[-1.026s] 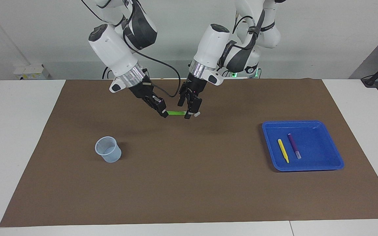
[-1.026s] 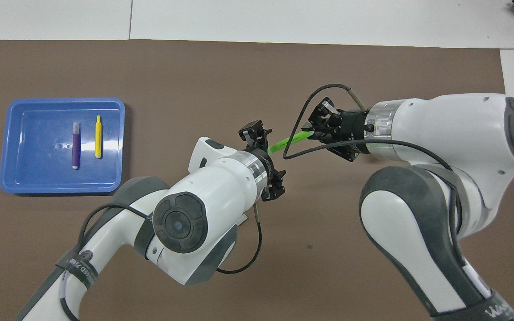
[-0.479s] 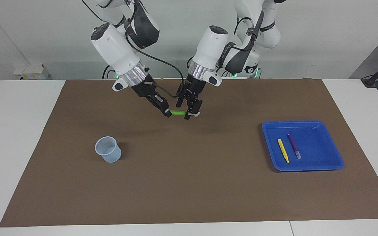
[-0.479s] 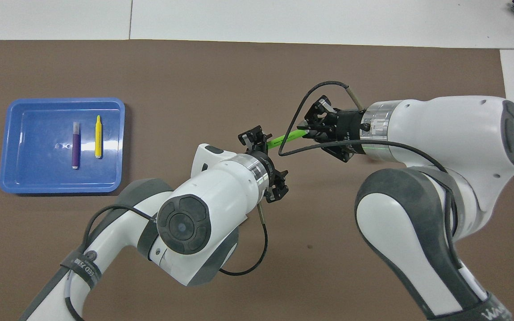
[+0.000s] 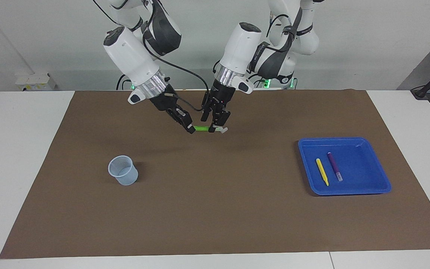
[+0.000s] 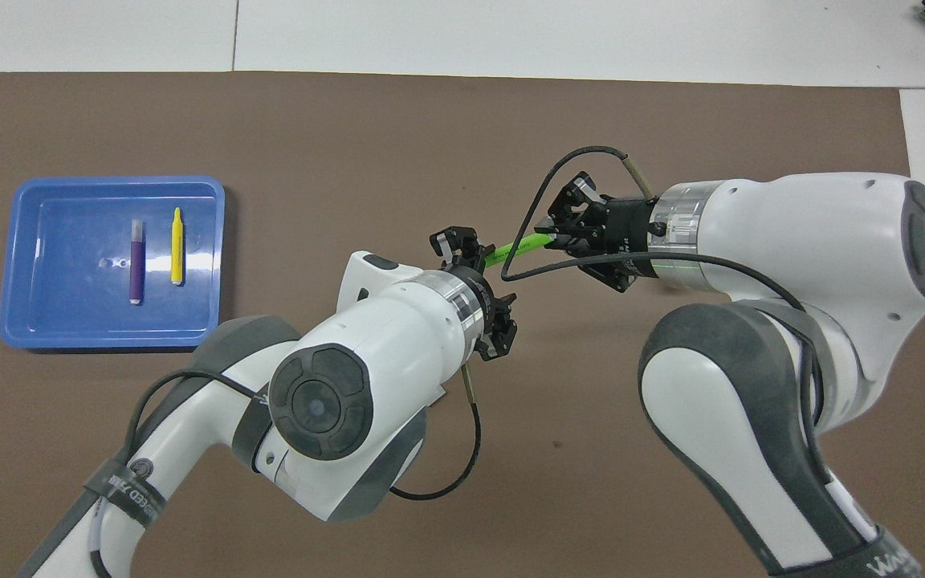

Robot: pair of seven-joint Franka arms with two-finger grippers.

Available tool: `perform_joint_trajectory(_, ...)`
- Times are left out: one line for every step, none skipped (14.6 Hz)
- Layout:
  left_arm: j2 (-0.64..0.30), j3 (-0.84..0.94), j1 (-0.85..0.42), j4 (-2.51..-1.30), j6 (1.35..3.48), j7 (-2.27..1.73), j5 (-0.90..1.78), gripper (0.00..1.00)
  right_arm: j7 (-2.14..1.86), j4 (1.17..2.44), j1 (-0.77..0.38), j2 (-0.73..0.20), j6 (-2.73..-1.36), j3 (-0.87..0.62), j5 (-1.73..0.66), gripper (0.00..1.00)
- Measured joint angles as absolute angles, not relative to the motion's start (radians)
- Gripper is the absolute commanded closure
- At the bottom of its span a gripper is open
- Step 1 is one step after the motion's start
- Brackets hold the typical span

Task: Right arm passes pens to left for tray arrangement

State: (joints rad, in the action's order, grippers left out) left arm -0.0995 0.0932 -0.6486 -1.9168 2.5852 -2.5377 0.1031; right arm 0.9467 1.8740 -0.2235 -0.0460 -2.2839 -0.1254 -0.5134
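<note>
- While the green pen [image 5: 201, 128] hung level for handover, right gripper [image 5: 189, 129] pinched its nine-o'clock end.
- Left gripper [image 5: 215, 129] was closing on the three-o'clock end.
- Tray [image 5: 383, 178]: yellow pen [image 5: 322, 171], purple pen [image 5: 334, 166] already placed.

Green pen [image 5: 201, 128] held level by the right tool, left tool closing on it; yellow [image 5: 322, 171], purple [image 5: 334, 166] pens in blue tray [image 5: 364, 189]

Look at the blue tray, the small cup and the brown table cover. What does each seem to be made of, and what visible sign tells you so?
Tray: probably glossy moulded plastic; bright highlights, rounded rim.
Cup: likely thin translucent plastic; the brown shows faintly through its wall.
Table cover: matte brown sheet, perhaps paper or felt; no shine, flat cut edges.
</note>
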Motion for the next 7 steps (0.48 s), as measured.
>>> perform_joint_trajectory(-0.097, 0.09, -0.649, -1.917, 2.585, -2.537, 0.101, 0.68, 0.947, 1.876, -0.224, -0.046, -2.282, -0.125, -0.513, 1.0)
perform_joint_trajectory(-0.095, 0.087, -0.648, -1.917, 2.585, -2.534, 0.101, 0.68, 0.947, 1.879, -0.224, -0.046, -2.282, -0.124, -0.513, 1.0)
perform_joint_trajectory(-0.095, 0.087, -0.649, -1.918, 2.584, -2.533, 0.099, 0.68, 0.947, 1.879, -0.224, -0.046, -2.282, -0.125, -0.513, 1.0)
perform_joint_trajectory(-0.095, 0.087, -0.649, -1.919, 2.584, -2.532, 0.09, 0.68, 0.947, 1.88, -0.224, -0.046, -2.282, -0.125, -0.513, 1.0)
perform_joint_trajectory(-0.095, 0.088, -0.649, -1.92, 2.585, -2.532, 0.076, 0.72, 0.947, 1.881, -0.224, -0.046, -2.282, -0.125, -0.513, 1.0)
perform_joint_trajectory(-0.095, 0.089, -0.649, -1.921, 2.585, -2.532, 0.067, 0.79, 0.947, 1.882, -0.224, -0.046, -2.282, -0.125, -0.513, 1.0)
perform_joint_trajectory(-0.095, 0.088, -0.649, -1.922, 2.585, -2.532, 0.063, 0.8, 0.947, 1.883, -0.225, -0.046, -2.282, -0.125, -0.513, 1.0)
